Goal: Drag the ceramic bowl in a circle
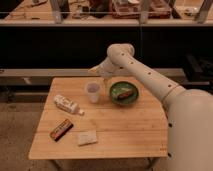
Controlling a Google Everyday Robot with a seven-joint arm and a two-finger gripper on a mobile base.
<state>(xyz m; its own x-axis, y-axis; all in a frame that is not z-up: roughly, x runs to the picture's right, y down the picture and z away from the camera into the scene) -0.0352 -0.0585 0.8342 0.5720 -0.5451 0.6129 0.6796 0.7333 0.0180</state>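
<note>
Camera view shows the round, shallow, dark-green ceramic bowl (115,90) standing upright on the far right part of the light wooden counter (125,135), with its mouth facing up. The tool (105,80) hangs at the bowl's far left edge, over the gap between the bowl and a translucent whitish plastic cup (93,92). Its fingers are spread wide and pinch nothing. Whether a fingertip touches the bowl's rim cannot be told.

Being round, the bowl has no long axis of its own. The small brown oblong item (125,93) inside it lies roughly left to right, with its right end turned slightly toward the far side. The bowl is wider and lower than the cup. Its inside is a deep green with a darker rim, and the brown item lies near its middle.

The cup stands upright just left of the bowl, close to it but apart. The thick white robot arm (150,76) reaches in from the right, passing above the bowl's far side down to the tool. Farther left, a white plastic bottle (66,104) lies on its side, with its cap end pointing near and right. Near the counter's near left corner lies a flat red-and-brown bar-shaped packet (61,129), set on a slant. Just to its right lies a pale, squarish flat packet (87,137).
</note>
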